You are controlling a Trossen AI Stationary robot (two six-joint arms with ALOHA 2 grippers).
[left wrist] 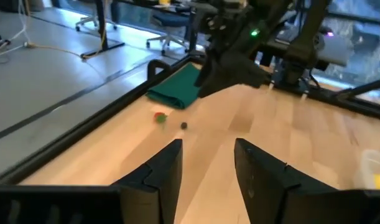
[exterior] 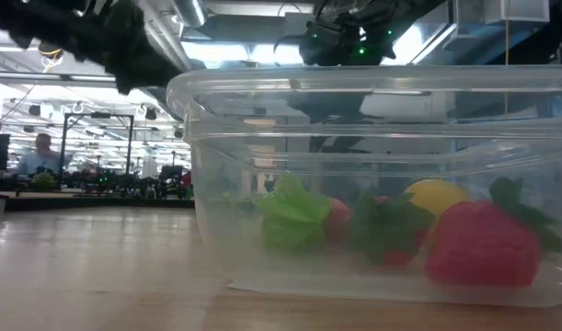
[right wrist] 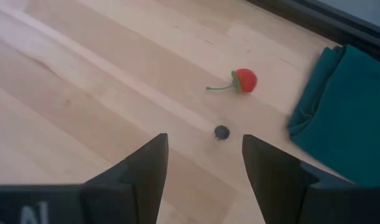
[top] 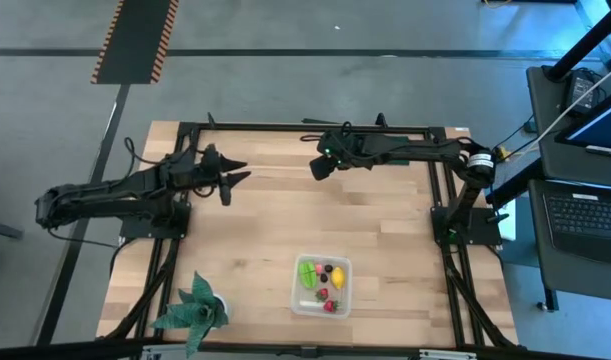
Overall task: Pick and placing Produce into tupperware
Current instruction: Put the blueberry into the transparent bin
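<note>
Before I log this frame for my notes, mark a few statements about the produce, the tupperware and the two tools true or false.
1. The tupperware is empty. False: it holds several pieces, among them a yellow piece and a light green piece.
2. A red cherry and a small dark berry lie on the wood outside it. True.
3. The right tool is shut on the cherry. False: it is open above the dark berry, holding nothing.
4. The left tool is open and empty. True.
5. A dark green cloth lies near the cherry. True.
</note>
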